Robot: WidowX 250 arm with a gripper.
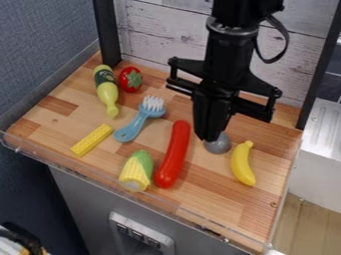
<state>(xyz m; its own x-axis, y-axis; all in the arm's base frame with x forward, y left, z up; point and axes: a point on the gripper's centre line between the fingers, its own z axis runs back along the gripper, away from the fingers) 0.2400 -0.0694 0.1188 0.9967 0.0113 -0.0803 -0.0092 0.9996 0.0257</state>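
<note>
We see black arm (230, 55) entering from top edge, right of center, gripper (209, 139) hanging nearly vertical, tip low over tabletop (203, 209). We cannot tell whether gripper is spread, pressed together or pinching. Gray rounded object (220, 146) lies right at its tip, between red sausage-shaped toy (172, 155) and banana (242, 164). Blue brush (134, 124) lies beyond red toy.

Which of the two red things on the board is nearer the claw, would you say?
The sausage, the long one lying close to the claw and the silver ball; the round tomato is farther off, by the bottle.
</note>
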